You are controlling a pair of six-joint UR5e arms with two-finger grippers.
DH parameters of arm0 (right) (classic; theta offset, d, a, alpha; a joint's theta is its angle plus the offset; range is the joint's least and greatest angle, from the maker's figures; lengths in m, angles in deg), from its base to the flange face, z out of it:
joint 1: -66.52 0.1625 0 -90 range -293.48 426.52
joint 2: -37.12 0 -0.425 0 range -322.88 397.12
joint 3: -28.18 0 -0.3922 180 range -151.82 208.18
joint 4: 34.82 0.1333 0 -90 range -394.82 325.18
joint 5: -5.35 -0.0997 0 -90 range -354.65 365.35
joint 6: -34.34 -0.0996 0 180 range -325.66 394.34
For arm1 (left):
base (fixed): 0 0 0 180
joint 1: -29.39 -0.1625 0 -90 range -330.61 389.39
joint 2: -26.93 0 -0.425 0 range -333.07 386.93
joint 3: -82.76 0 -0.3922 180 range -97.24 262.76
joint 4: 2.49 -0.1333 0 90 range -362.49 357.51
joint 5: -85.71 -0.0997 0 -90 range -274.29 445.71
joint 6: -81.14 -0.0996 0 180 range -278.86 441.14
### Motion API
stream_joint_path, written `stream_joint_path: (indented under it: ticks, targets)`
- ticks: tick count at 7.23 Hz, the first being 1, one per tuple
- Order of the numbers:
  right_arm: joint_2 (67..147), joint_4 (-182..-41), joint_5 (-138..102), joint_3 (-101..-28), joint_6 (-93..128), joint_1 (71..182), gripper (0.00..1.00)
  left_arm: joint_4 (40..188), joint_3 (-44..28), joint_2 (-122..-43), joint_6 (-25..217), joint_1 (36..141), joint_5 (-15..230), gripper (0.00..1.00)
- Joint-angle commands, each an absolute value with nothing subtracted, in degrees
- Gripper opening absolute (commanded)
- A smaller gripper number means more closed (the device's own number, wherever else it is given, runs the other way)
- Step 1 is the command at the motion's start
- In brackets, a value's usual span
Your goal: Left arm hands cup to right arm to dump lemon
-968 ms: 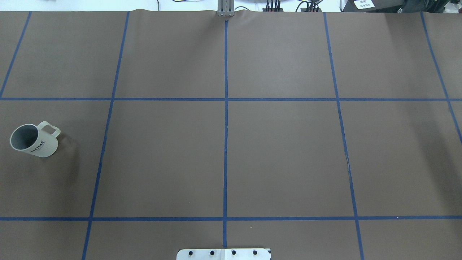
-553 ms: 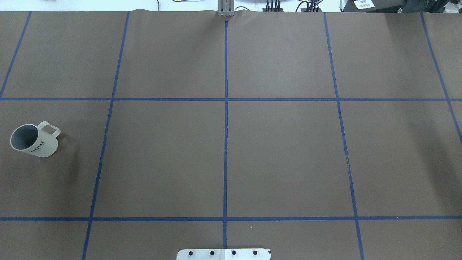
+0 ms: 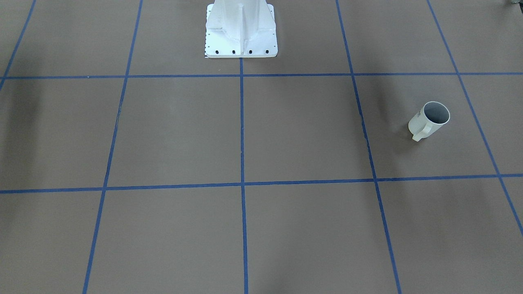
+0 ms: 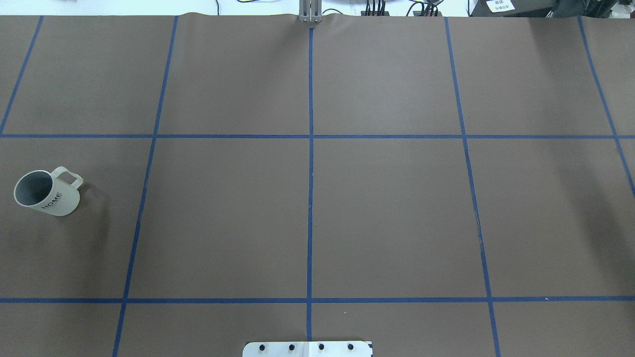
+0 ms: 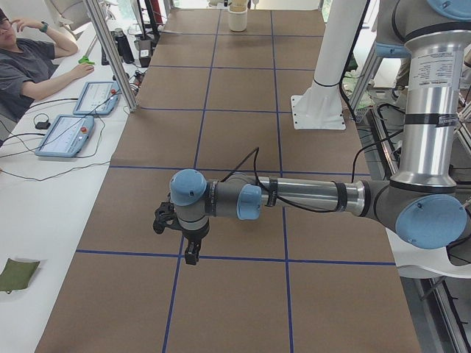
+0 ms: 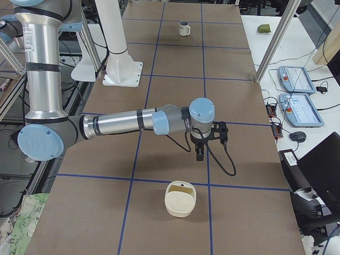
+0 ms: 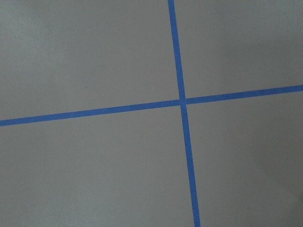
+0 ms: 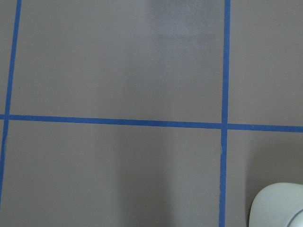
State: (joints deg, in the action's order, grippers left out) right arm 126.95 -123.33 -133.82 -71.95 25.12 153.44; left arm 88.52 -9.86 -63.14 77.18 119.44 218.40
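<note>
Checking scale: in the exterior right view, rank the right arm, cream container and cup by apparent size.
1. right arm
2. cream container
3. cup, farthest off, so its real size is unsure.

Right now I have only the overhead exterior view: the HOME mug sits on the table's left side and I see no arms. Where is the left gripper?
Observer: The exterior left view shows the left arm stretched well above the table, with the left gripper pointing down. I cannot tell whether it is open.
Operator: Does its wrist camera see the HOME mug?
Observer: No. It shows only a blue tape crossing on the brown cover.
Operator: Is anything past my right edge?
Observer: Yes. A cream round container stands on the table near the right gripper.
</note>
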Motion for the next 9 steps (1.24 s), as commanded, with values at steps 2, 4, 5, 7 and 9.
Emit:
stream_joint_path:
  ticks: [2, 4, 5, 7, 9]
  targets:
    - [127.29, -123.33, -133.78, -71.84, 25.2, 153.45, 1.0, 88.3, -9.79, -63.33, 77.18, 119.39, 218.51, 1.0]
    - [127.56, -123.33, -133.78, -71.84, 25.38, 153.45, 1.0, 88.3, -9.7, -63.33, 77.18, 119.39, 218.51, 1.0]
    - [127.73, -123.33, -133.7, -71.84, 25.38, 153.45, 1.0, 88.3, -9.7, -63.33, 77.18, 119.39, 218.51, 1.0]
    - [127.82, -123.33, -133.7, -71.84, 25.03, 153.45, 1.0, 88.3, -9.61, -63.33, 77.18, 119.39, 218.33, 1.0]
    - [127.82, -123.33, -133.7, -71.84, 24.94, 153.45, 1.0, 88.3, -9.7, -63.33, 77.18, 119.39, 218.33, 1.0]
